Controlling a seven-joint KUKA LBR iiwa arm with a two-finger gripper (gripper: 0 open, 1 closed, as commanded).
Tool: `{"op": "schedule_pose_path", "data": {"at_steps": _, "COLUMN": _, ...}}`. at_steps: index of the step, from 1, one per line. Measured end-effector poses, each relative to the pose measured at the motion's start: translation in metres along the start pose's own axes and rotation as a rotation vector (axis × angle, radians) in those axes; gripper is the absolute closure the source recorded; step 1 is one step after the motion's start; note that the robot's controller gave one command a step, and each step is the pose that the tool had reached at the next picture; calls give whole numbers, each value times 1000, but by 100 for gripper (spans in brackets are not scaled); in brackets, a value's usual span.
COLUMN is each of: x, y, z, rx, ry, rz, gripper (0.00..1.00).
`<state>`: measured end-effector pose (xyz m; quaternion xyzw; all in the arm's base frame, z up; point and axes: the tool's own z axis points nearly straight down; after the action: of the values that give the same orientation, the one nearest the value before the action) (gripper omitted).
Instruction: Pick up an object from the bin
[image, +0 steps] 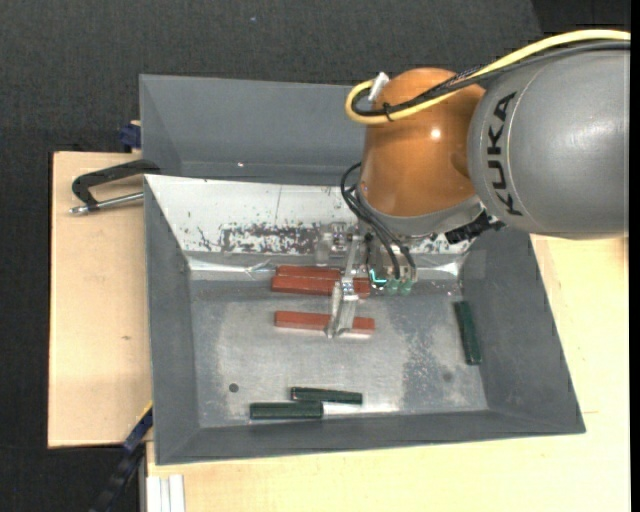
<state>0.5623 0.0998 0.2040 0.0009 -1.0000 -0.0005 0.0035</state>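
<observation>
My gripper (343, 318) hangs under the orange cover near the middle of the bin, its metal fingers reaching down onto a flat red-brown bar (300, 321) that lies on the bin floor. The fingers stand across the bar's right part, close together. A second red-brown bar (305, 281) lies just behind it, against the back wall, and its right end is hidden by the gripper.
Two dark green bars (286, 410) (328, 397) lie near the front wall. Another dark green bar (467, 332) lies along the right side. A small dark speck (233, 389) sits at the front left. The arm and its orange cover fill the upper right.
</observation>
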Motion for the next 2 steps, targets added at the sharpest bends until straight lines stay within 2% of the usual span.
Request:
{"op": "schedule_pose_path", "data": {"at_steps": 1, "x": -2, "y": 0, "z": -5, "rx": -1, "ry": -9, "rz": 1, "gripper": 0}}
{"op": "schedule_pose_path", "data": {"at_steps": 2, "x": 3, "y": 0, "z": 36, "rx": -1, "ry": -15, "rz": -56, "gripper": 0}}
